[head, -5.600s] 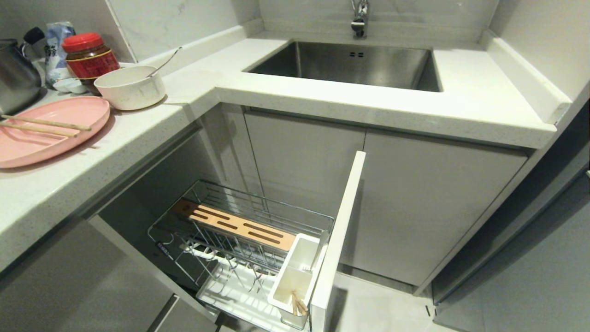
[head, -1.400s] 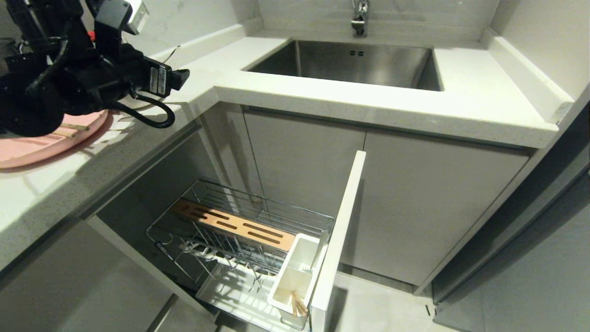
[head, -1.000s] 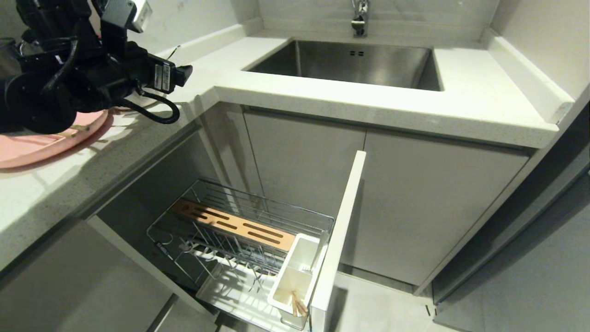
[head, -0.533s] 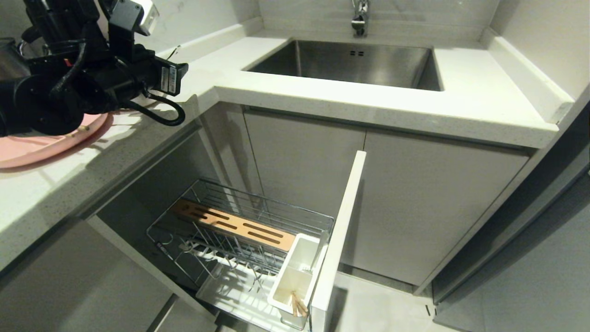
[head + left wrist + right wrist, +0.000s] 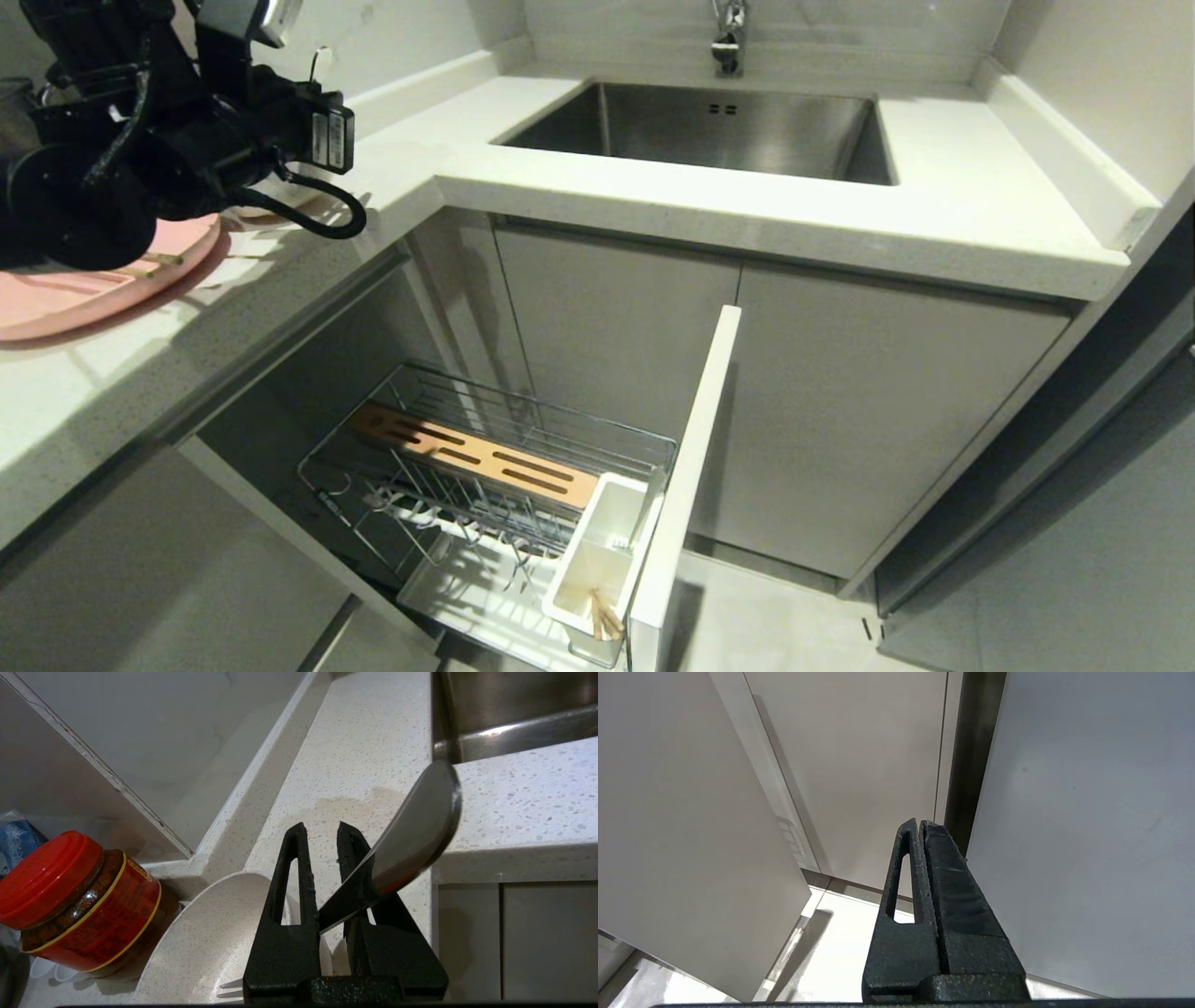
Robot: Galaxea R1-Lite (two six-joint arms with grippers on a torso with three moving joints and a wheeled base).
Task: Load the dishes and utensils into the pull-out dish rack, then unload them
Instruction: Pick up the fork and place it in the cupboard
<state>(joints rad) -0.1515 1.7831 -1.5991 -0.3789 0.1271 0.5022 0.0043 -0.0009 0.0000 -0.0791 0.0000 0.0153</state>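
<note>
Left hand (image 5: 320, 830) clamps the metal fork's (image 5: 402, 835) handle above the cream bowl (image 5: 210, 933) on the far-left worktop (image 5: 653, 196); its tines look hidden. Right hand (image 5: 920, 826) closed.

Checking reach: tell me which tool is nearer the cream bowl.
Left. The left tool is right above the cream bowl, gripping a metal fork. The right tool hangs shut by the cabinet doors.

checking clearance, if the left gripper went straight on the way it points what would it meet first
Probably the speckled white countertop beyond the cream-white round bowl; depth is unclear. The left gripper is shut on a slim metal utensil.
</note>
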